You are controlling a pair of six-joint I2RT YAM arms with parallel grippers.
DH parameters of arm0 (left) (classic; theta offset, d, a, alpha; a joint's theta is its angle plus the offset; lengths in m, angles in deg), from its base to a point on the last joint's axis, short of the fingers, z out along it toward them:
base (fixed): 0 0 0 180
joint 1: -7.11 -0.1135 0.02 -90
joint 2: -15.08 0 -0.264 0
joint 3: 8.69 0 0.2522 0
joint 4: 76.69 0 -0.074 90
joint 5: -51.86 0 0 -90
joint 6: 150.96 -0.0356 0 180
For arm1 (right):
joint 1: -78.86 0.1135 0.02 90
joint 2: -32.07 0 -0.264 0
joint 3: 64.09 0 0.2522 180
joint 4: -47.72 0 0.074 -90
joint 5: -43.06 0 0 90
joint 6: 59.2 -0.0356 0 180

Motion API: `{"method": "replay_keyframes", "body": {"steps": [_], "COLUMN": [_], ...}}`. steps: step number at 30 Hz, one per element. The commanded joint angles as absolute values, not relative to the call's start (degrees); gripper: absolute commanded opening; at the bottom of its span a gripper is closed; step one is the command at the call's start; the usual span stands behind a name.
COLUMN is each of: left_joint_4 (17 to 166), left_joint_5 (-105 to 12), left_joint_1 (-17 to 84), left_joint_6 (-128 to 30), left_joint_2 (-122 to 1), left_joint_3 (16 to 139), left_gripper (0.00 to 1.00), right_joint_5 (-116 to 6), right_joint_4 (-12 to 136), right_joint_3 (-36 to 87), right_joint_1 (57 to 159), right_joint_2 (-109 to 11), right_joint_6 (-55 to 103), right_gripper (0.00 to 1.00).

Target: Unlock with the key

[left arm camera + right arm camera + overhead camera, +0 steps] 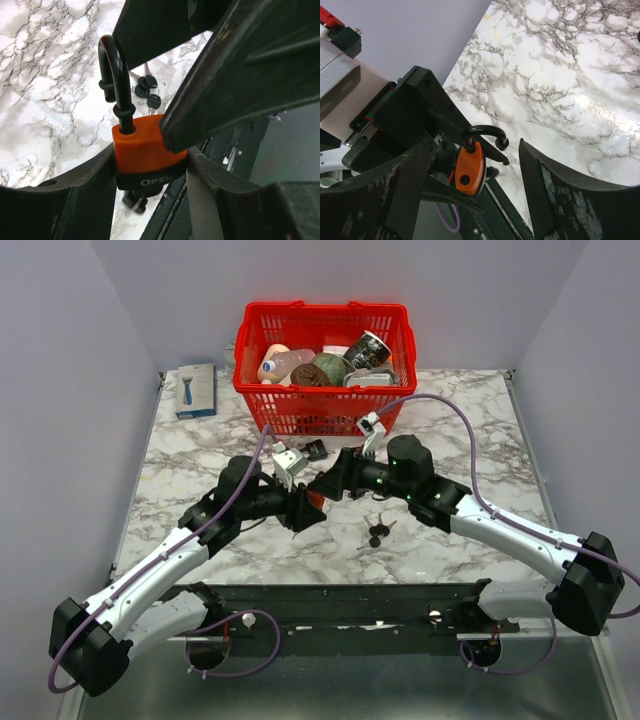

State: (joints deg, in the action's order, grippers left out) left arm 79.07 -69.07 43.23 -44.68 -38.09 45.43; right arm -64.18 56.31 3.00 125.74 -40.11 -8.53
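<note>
The left pincer (150,172) clamps the orange padlock (145,150); the right pincer (548,198) stands released close by it. Its shackle (112,65) looks already sprung; keep the clamp steady, ease the right away gently.

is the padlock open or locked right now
Open: the shackle of the padlock has one leg in the orange body, while its other end hangs free above the body, clear in both wrist views.

The padlock (146,150), at the lower middle of the left wrist view, carries the white word "OPEL" on its black band. Other print is too small to read.
</note>
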Motion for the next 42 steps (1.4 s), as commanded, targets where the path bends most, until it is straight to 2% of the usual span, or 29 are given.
{"method": "replay_keyframes", "body": {"steps": [1, 15, 16, 18, 23, 29, 30, 33, 34, 38, 41, 42], "left_joint_4": [80.85, 82.61, 83.39, 83.49, 84.71, 87.26, 87.96, 91.56, 93.66, 100.44, 101.94, 102.21], "left_joint_5": [-68.45, -71.70, -71.97, -72.76, -75.13, -75.40, -75.49, -76.36, -76.72, -75.49, -70.76, -69.70], "left_joint_1": [43.06, 43.15, 43.15, 43.15, 43.15, 43.15, 43.06, 43.15, 43.23, 44.20, 45.43, 45.43], "left_joint_6": [-45.14, -44.09, -43.91, -43.82, -43.03, -40.93, -40.22, -36.98, -35.92, -29.77, -26.07, -25.46], "left_joint_2": [-36.95, -37.04, -37.04, -37.21, -37.92, -37.57, -37.57, -38.35, -39.05, -41.95, -45.91, -47.83], "left_joint_3": [46.21, 45.42, 45.24, 45.06, 44.72, 44.10, 43.84, 43.31, 43.05, 41.46, 41.98, 42.08], "left_gripper": [0.00, 0.00, 0.00, 0.00, 0.00, 0.00, 0.00, 0.00, 0.00, 0.00, 0.00, 0.00], "right_joint_5": [-59.25, -64.43, -64.61, -65.58, -66.19, -65.49, -65.40, -65.66, -66.01, -70.14, -70.16, -68.84], "right_joint_4": [57.87, 53.40, 52.35, 50.76, 48.91, 48.64, 48.73, 48.56, 47.86, 46.97, 50.21, 51.79], "right_joint_3": [6.36, 9.27, 9.09, 7.87, 7.25, 6.46, 6.28, 4.70, 4.26, 1.89, 0.57, 0.30], "right_joint_1": [127.38, 128.52, 128.44, 128.43, 128.52, 128.26, 127.91, 126.59, 126.07, 122.65, 120.36, 119.91], "right_joint_2": [-41.31, -48.08, -48.17, -48.26, -48.96, -49.14, -49.14, -48.52, -48.17, -47.03, -45.63, -45.19], "right_joint_6": [-10.24, -11.12, -11.12, -11.38, -12.70, -12.88, -12.79, -12.27, -11.83, -7.97, -4.63, -3.31], "right_gripper": [0.80, 0.75, 0.72, 0.54, 0.45, 0.21, 0.14, 0.02, 0.01, 0.02, 0.30, 0.55]}}
